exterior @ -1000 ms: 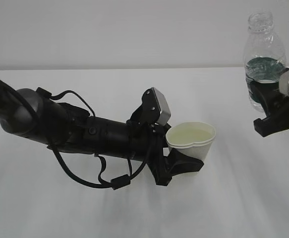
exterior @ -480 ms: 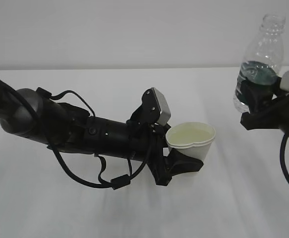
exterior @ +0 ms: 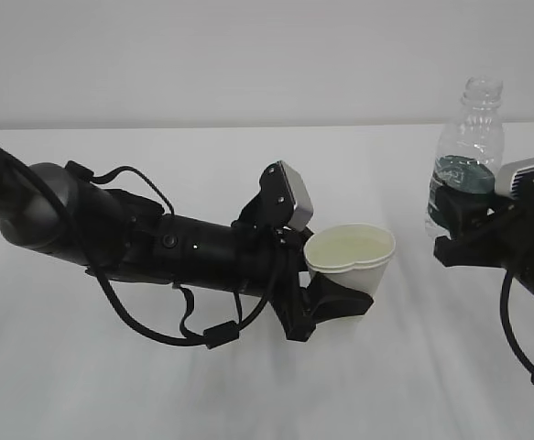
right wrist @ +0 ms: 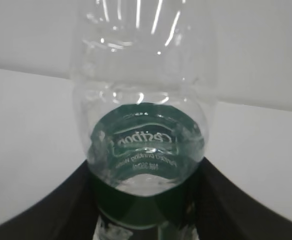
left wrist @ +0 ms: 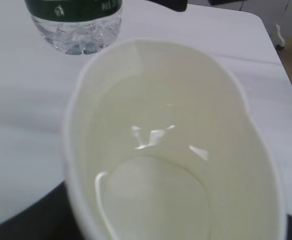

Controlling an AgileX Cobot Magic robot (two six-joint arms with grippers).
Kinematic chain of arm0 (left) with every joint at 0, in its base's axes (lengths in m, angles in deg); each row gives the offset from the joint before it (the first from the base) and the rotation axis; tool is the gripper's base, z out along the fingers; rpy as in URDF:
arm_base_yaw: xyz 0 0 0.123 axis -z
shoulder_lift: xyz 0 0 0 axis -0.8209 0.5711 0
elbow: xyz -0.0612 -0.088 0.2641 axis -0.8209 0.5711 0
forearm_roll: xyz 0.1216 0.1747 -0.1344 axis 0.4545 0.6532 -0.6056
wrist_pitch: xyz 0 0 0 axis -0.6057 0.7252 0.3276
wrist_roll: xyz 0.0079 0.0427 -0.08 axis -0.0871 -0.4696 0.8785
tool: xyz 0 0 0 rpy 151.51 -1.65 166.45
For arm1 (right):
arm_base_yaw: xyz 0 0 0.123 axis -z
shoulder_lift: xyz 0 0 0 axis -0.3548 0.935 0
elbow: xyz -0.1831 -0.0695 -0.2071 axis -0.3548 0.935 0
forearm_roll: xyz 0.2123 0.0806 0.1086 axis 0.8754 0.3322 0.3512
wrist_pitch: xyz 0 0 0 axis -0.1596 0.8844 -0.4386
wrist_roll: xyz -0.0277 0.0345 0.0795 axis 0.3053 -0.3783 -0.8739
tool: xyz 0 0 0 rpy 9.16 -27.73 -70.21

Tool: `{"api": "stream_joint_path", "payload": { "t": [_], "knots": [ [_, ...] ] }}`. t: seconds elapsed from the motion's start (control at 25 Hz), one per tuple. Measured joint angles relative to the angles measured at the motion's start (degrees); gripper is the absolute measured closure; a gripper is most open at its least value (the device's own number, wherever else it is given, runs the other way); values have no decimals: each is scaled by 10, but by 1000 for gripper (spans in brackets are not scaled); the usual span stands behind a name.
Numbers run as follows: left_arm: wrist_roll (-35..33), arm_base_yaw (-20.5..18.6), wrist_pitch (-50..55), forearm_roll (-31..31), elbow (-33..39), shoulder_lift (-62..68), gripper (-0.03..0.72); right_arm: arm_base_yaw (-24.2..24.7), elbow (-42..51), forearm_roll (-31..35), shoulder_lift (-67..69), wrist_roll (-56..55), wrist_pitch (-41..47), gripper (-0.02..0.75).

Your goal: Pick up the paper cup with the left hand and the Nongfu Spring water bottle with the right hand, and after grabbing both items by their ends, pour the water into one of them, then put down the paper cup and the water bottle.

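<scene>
The white paper cup (exterior: pixel 349 261) is upright at the table's middle, with my left gripper (exterior: pixel 338 301) holding its lower part. In the left wrist view the paper cup (left wrist: pixel 221 115) fills the frame, and clear water (left wrist: pixel 156 200) lies in its bottom. To the right, my right gripper (exterior: pixel 459 218) holds the water bottle (exterior: pixel 466 137) at its green label band. The bottle stands nearly upright, with no cap. In the right wrist view the bottle (right wrist: pixel 143 135) sits between the black fingers (right wrist: pixel 45 210). The bottle's base (left wrist: pixel 78 30) shows just beyond the cup.
A white table (exterior: pixel 248 174) runs to a plain white wall at the back. The left arm (exterior: pixel 111 238) with its cable loops lies low across the table's left half. The table's far right corner (left wrist: pixel 258 30) shows in the left wrist view.
My right gripper has carried the bottle left and down towards the cup; the bottle leaned briefly and is nearly upright again. The left arm and the cup have not moved.
</scene>
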Motion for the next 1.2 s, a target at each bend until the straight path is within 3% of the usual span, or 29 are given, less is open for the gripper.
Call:
{"api": "stream_joint_path", "payload": {
  "t": [0.4,1.2],
  "knots": [
    [0,0,3,-1,0,0,249,0,-6,13,41,-1,-1,339],
    [0,-5,3,-1,0,0,249,0,-111,14,152,-2,-4,339]
  ]
}}
